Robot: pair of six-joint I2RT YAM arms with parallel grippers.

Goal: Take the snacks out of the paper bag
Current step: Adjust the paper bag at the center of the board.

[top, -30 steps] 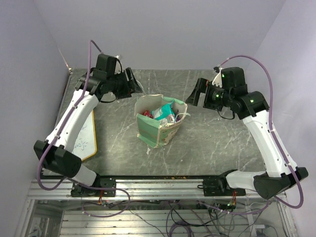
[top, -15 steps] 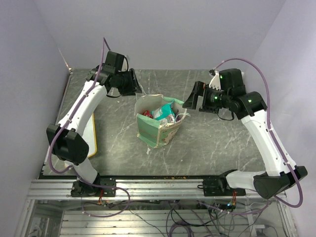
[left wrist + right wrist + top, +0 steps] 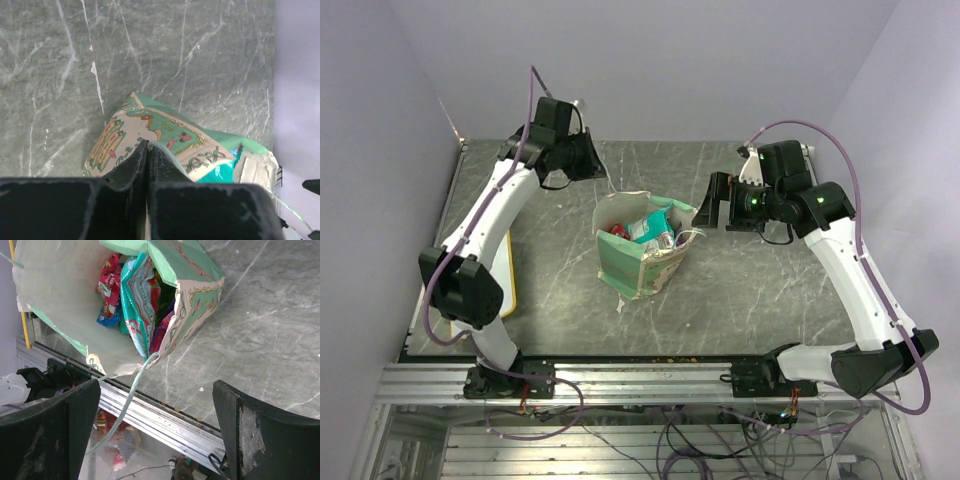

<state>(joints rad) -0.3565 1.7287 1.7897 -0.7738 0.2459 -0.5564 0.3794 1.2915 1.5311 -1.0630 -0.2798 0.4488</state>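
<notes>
Cream-and-mint paper makes up the one bag (image 3: 638, 262), which stands mid-table (image 3: 770, 290) between two grippers, mouth gaping upward. The mouth's long axis runs roughly left to right, and its mint side wall faces the table's front edge. Inside, the packets (image 3: 140, 300) overlap, so an exact count cannot be made. Four show by colour: a teal one standing on edge in the middle, a red-and-blue one just behind it, a dark green one on its other side and a purple-pink one below. All lie inside the bag; none is out on the table. The left gripper (image 3: 592, 160) hangs near the bag's far-left corner with its fingers (image 3: 125, 165) pressed together, no gap between them, pinching a thin pale handle (image 3: 162, 150) that runs back to the rim. The right gripper (image 3: 713, 205) sits just beside the bag's right rim with its fingers (image 3: 55, 435) spread wide, holding nothing and touching nothing. One whiteboard (image 3: 510, 295) lies by the left edge, mostly hidden under the left arm.
</notes>
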